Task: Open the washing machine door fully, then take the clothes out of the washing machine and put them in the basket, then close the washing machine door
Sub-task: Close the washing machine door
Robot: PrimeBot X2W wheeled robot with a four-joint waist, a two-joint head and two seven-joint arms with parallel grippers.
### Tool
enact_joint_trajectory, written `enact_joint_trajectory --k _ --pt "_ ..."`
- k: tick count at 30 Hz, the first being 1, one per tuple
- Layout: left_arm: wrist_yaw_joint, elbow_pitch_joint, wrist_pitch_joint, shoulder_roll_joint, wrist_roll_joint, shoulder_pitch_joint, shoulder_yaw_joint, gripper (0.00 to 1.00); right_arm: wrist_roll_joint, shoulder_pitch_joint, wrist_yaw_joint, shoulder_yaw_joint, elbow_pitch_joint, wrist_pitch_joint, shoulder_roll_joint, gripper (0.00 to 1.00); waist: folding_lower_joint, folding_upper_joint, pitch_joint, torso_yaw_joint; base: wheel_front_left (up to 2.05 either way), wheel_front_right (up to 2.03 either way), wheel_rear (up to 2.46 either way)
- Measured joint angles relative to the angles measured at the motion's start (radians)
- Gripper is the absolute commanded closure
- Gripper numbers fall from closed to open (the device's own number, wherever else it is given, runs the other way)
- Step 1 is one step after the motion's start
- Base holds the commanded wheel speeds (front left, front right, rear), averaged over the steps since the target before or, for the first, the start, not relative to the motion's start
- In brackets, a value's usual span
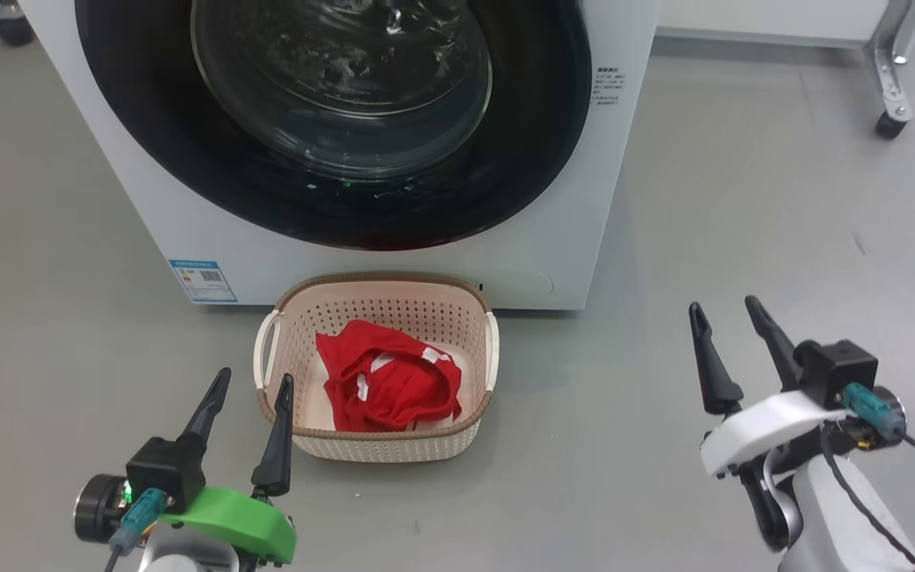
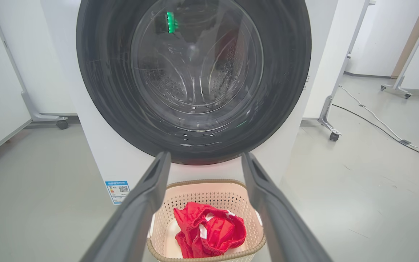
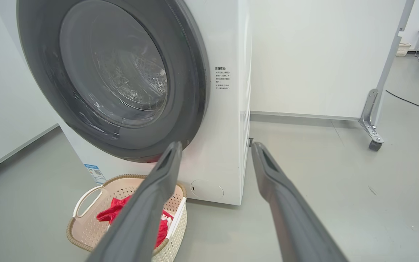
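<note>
While the washing machine door (image 1: 338, 103) (image 2: 193, 72) (image 3: 111, 72) lies flush against the front of the washing machine (image 1: 148, 214) (image 2: 100, 145) (image 3: 224, 120), its black rim and clear glass bowl face the robot. The perforated metal drum shows through the glass in both wrist views. The basket (image 1: 382, 280) (image 2: 209, 198) (image 3: 86, 225) stands on the grey floor (image 1: 704, 199) just on the near side of the machine, below the door's lowest edge. A crumpled red garment (image 1: 386, 381) (image 2: 209, 231) (image 3: 111, 214) with white patches lies inside it.

A small blue label (image 1: 202, 280) sits at the machine's lower left corner, and a block of black printed text (image 1: 608, 86) sits to the right of the door.

The left gripper (image 1: 256, 375) (image 2: 206, 154) is at the basket's near left corner, fingers spread and holding nothing. In the head view one finger overlaps the basket's rim, but whether it touches cannot be told. The right gripper (image 1: 723, 303) (image 3: 216, 143) is well to the right of the basket over bare floor, its fingers likewise parted and empty.

Far to the right, a metal frame leg on a black caster (image 1: 890, 123) rests on the floor beside a white panel.
</note>
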Motion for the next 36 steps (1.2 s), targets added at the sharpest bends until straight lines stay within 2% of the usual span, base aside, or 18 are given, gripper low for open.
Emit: enact_joint_trajectory --k 13,36 --pt "0.010 -0.007 0.016 0.003 -0.007 0.048 0.000 0.00 0.000 0.136 -0.034 -0.005 -0.079 0.000 0.007 0.00 0.0000 0.0000 -0.049 -0.025 0.00 0.00 0.00" --pt "0.022 -0.053 0.034 0.010 -0.007 0.075 -0.009 0.00 0.000 0.233 -0.052 0.010 -0.165 0.000 0.016 0.00 0.0000 0.0000 -0.056 -0.025 0.00 0.00 0.00"
